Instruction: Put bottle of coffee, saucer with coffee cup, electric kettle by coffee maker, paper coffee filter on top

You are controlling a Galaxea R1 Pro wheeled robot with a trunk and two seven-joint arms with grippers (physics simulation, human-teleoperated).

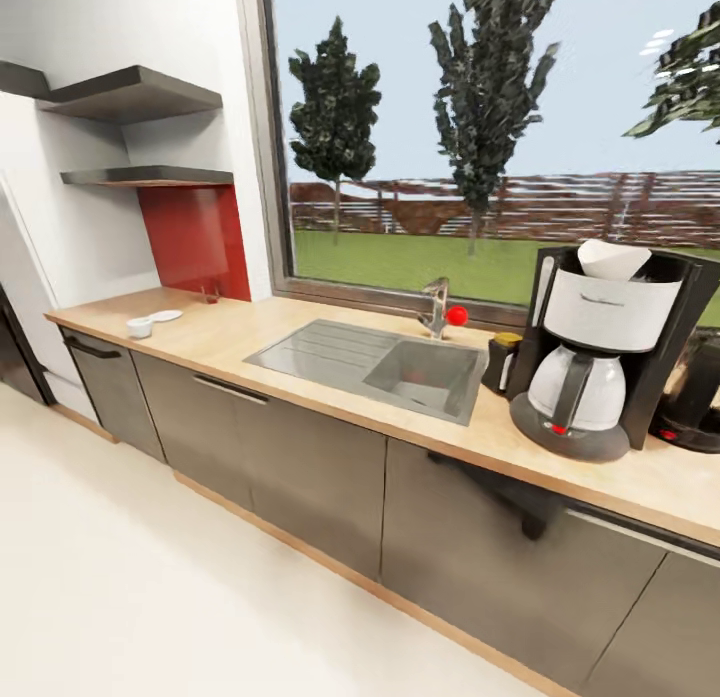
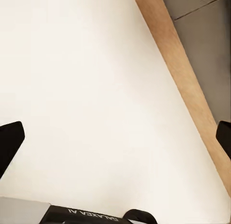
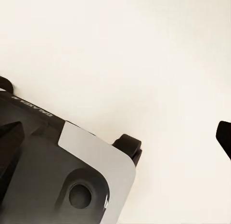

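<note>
The coffee maker (image 1: 600,362) stands on the kitchen countertop (image 1: 230,339) at the right, with the white paper coffee filter (image 1: 612,259) in its top. Close against its left side is the small dark bottle of coffee (image 1: 500,361). On its right, the dark electric kettle (image 1: 692,397) is cut off by the picture's edge. Far down the counter at the left end sit the white coffee cup (image 1: 140,327) and, just beside it, the saucer (image 1: 166,316). My left gripper (image 2: 115,139) is open over pale floor. My right gripper (image 3: 118,132) is open above my own base.
A grey sink (image 1: 395,365) with a faucet (image 1: 436,307) lies between the cup and the coffee maker. Two dark shelves (image 1: 140,92) hang on the wall at the upper left. A small metal holder (image 1: 210,295) stands by the red backsplash. Pale floor runs along the cabinet fronts (image 1: 300,467).
</note>
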